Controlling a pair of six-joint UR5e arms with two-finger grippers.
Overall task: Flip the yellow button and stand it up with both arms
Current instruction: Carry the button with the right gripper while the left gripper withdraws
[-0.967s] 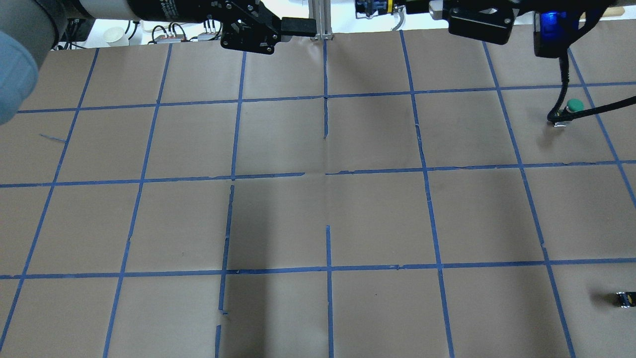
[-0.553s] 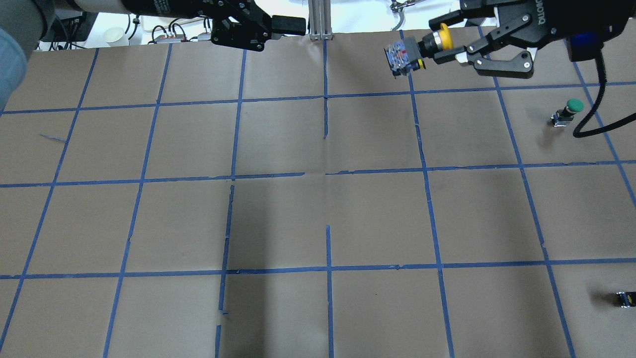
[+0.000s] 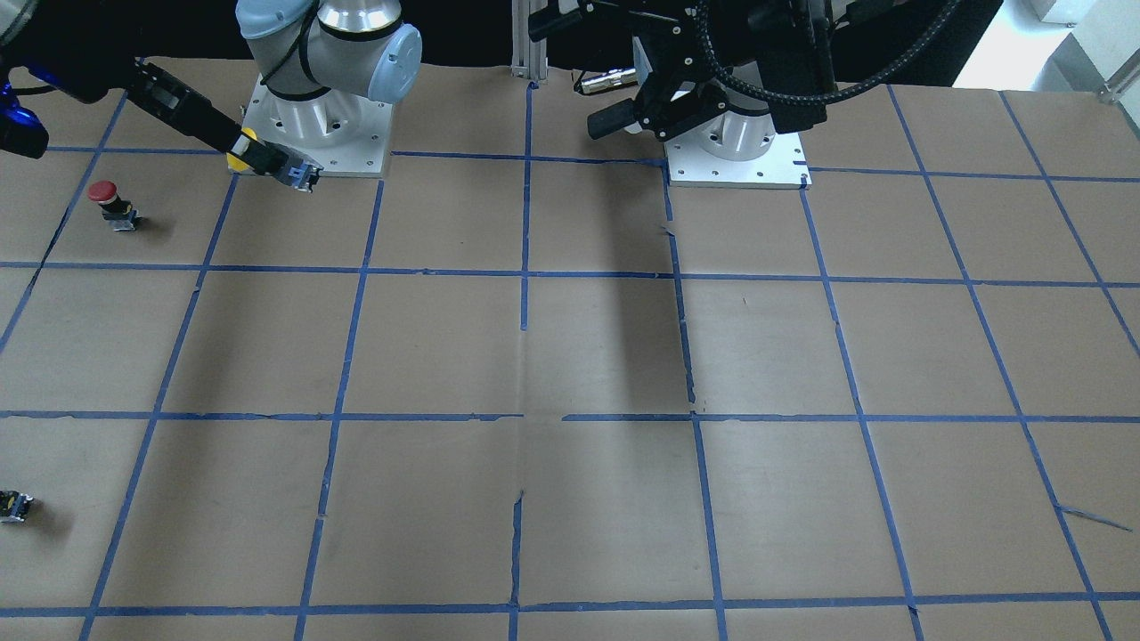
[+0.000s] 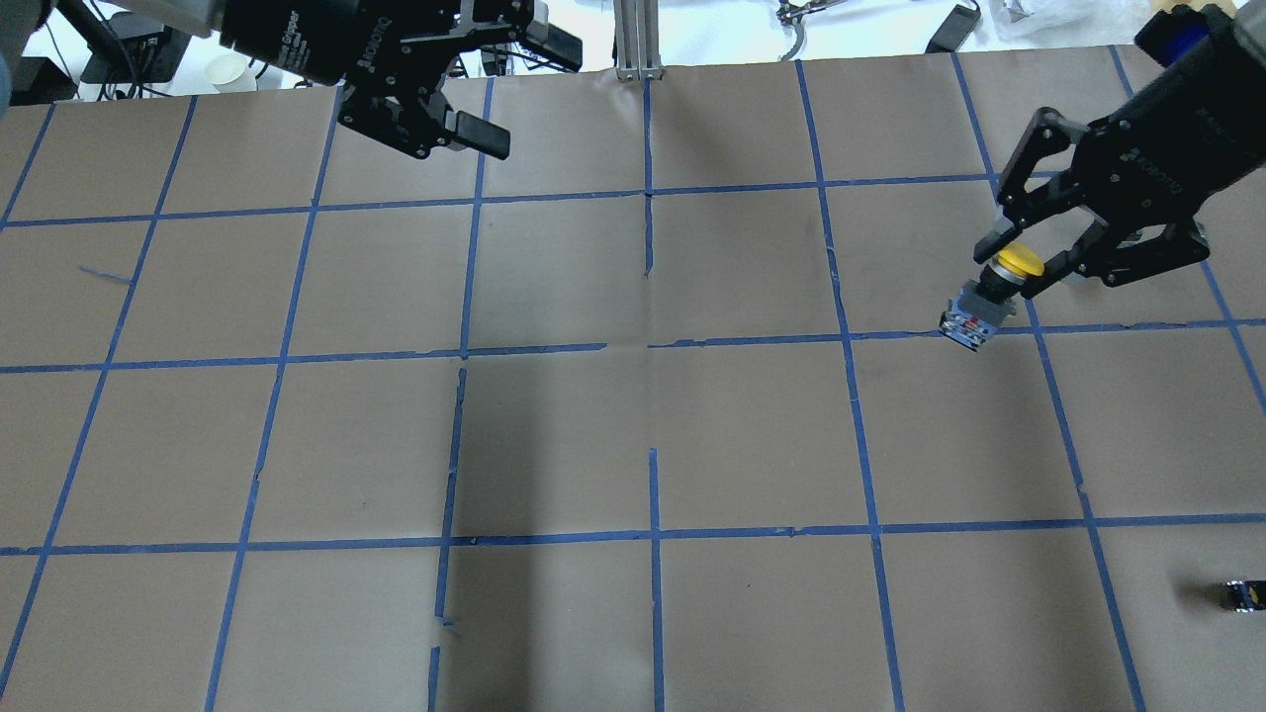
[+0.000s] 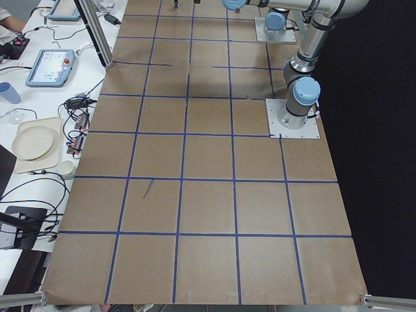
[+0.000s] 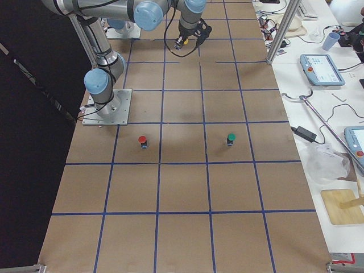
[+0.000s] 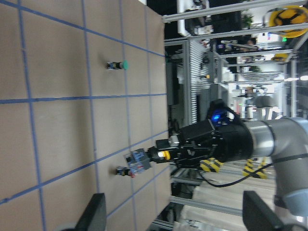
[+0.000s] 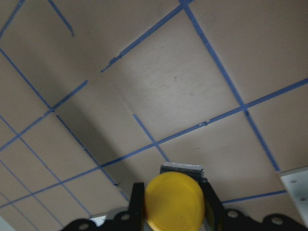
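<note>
My right gripper is shut on the yellow button, a yellow cap on a black and silver body, and holds it tilted off the table with the body pointing down and away from the palm. The same hold shows in the front view. In the right wrist view the cap sits between the fingers. My left gripper is open and empty over the table. The left wrist view shows its fingers wide apart and the held button far off.
A red-capped button stands near the right arm's base plate. A green-capped button stands further out. An aluminium post stands between the arms.
My right gripper has carried the yellow button from the top middle of the overhead view down to the right, now covering the capped button there. My left gripper has swung left and turned.
</note>
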